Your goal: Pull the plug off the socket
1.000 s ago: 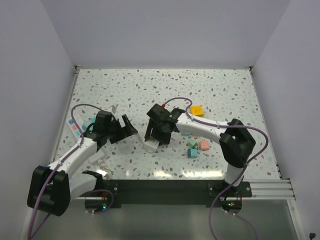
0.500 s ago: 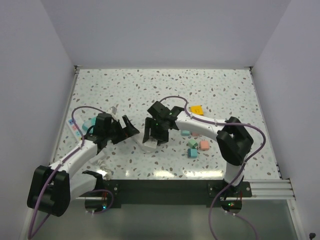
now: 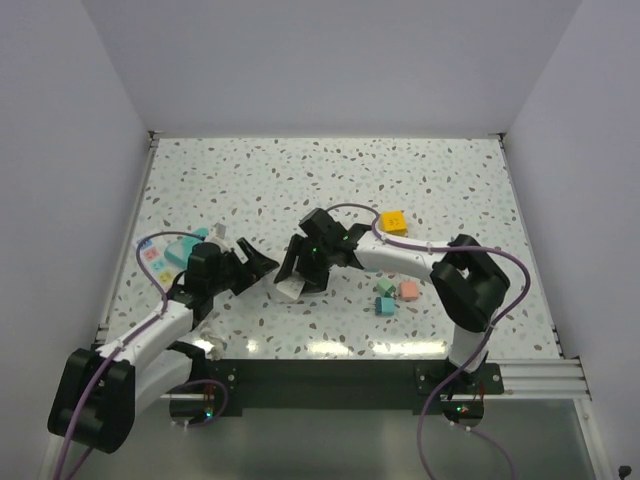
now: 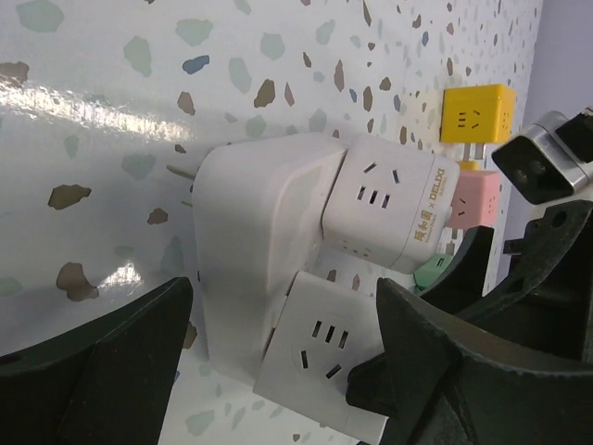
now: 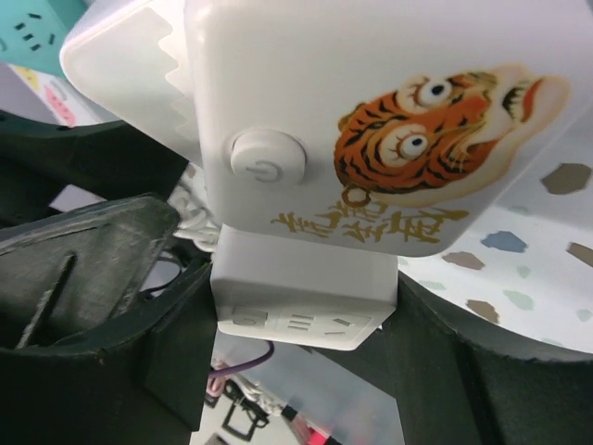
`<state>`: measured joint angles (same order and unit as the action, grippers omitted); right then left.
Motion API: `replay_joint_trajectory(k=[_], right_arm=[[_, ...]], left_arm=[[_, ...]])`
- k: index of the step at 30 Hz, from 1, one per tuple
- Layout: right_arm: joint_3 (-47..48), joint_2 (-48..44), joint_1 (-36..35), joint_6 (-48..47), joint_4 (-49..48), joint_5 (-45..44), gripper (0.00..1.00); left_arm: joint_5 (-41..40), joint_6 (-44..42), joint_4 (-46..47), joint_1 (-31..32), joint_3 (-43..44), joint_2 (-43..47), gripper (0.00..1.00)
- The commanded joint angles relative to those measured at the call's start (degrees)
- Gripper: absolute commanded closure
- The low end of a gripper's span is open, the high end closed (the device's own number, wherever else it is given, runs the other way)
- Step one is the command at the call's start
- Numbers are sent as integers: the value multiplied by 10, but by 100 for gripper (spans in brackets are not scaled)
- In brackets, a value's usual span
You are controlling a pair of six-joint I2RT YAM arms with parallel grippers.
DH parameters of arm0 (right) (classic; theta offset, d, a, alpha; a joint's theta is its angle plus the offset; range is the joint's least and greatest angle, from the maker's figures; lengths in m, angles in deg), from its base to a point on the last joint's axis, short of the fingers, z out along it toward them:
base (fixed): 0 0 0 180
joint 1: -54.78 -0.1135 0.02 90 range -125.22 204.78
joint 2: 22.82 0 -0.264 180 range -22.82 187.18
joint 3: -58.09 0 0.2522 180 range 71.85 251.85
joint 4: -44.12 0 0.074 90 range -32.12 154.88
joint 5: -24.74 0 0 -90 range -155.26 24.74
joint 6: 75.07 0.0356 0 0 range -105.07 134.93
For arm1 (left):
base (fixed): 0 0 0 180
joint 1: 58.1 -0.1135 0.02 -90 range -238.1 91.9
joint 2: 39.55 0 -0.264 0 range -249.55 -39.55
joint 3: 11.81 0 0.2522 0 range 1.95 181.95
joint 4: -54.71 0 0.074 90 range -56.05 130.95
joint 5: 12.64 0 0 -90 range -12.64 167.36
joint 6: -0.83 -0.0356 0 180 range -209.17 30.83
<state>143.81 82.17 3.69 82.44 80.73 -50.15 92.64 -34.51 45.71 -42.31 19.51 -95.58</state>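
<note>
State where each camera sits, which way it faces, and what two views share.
Top external: above and behind the bases, facing down on the table; both arms show, left gripper and right gripper close together.
Left wrist: on the left arm, looking between its own open fingers at the white socket block and yellow plug.
Right wrist: close against the block's tiger face; own fingers flank it.
Shared: all three show the block.

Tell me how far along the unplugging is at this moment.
Done: the right gripper is shut on the small white socket cube. In hand: the open left gripper is lined up on the large white block, not gripping it. Left: closing on it and pulling; the pieces are still joined, no gap showing.
</note>
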Motion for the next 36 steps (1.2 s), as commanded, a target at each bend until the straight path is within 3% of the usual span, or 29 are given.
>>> replay_joint_trajectory(k=[1,6,10,13,16,17,18,19,22,30,36], right_arm=[[-30,-18,-3,53,-113,49,100],[-50,-19,-2,92,-171,70,100],[-31,-8,-1,87,-158,92,100],[-25,-14,-1,76,-131,91,100],[-19,-19,-1,61,-81,80,98],[-12,-19,-1,51,-66,76,93],[-10,-20,-1,48,-39,70,74],[-9,-22,-1,46,-30,64,66],[-4,-28,-1,33,2,38,43],[-24,-24,-23,44,-8,-11,30],[-24,14,-43,51,-6,-10,28]], left_arm=[[-14,12,83,15,-14,-21,16],[-50,-12,82,28,-29,-29,26],[-65,-35,101,31,-43,-37,38],[-69,-56,107,31,-40,-43,48],[-63,-70,111,34,-35,-39,68],[-62,-71,110,36,-33,-38,72],[-61,-72,109,37,-31,-33,78],[-61,-72,108,39,-29,-29,87],[-66,-65,99,45,-21,-8,100],[-78,-26,85,64,5,14,100],[-86,-15,80,71,11,14,100]])
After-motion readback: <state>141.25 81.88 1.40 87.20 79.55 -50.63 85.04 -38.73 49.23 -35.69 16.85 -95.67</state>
